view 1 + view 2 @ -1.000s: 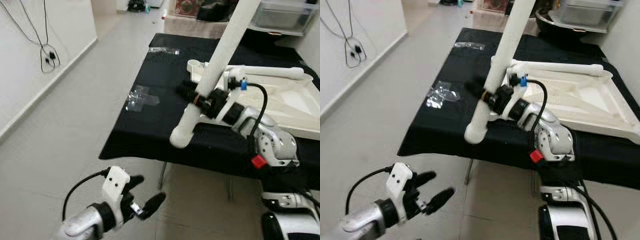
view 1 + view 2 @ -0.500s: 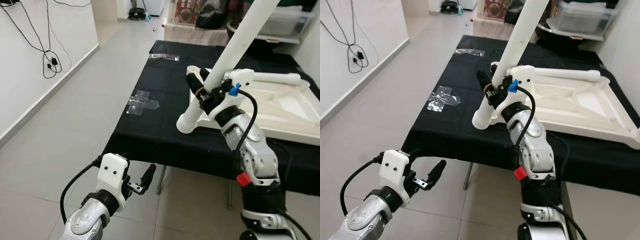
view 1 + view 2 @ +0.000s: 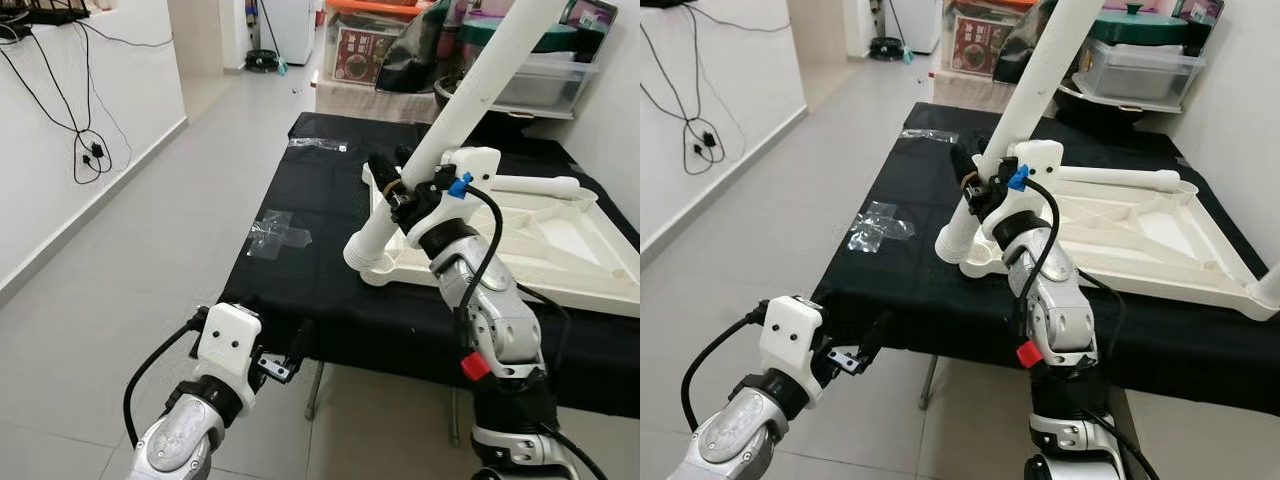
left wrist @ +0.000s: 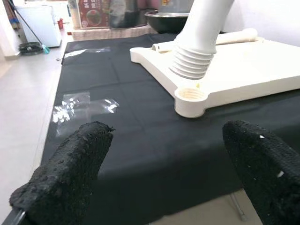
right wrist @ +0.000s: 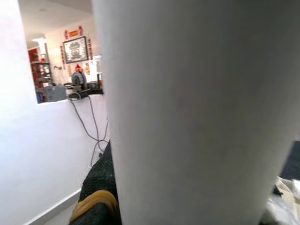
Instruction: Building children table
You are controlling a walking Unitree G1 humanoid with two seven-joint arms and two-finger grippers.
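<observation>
A white children's table top (image 3: pixel 560 240) lies upside down on a black-covered table (image 3: pixel 300 270). My right gripper (image 3: pixel 395 187) is shut on a long white table leg (image 3: pixel 470 95), held tilted up and to the right. The leg's threaded end (image 4: pixel 192 65) hangs just above the round corner socket (image 4: pixel 193 95) at the top's near left corner, apart from it. Another white leg (image 3: pixel 535 185) lies across the far side of the top. My left gripper (image 3: pixel 295 350) is open and holds nothing, low at the table's front edge and facing the socket.
Strips of clear tape are stuck on the black cloth left of the top. Storage boxes and a pot (image 3: pixel 545 70) stand behind the table. Cables (image 3: pixel 90 150) hang on the white left wall. Tiled floor (image 3: pixel 120 290) spreads to the left.
The view has shifted. My right gripper has brought the leg's threaded end from over the black cloth to the top's corner socket. My left gripper has turned toward the table edge.
</observation>
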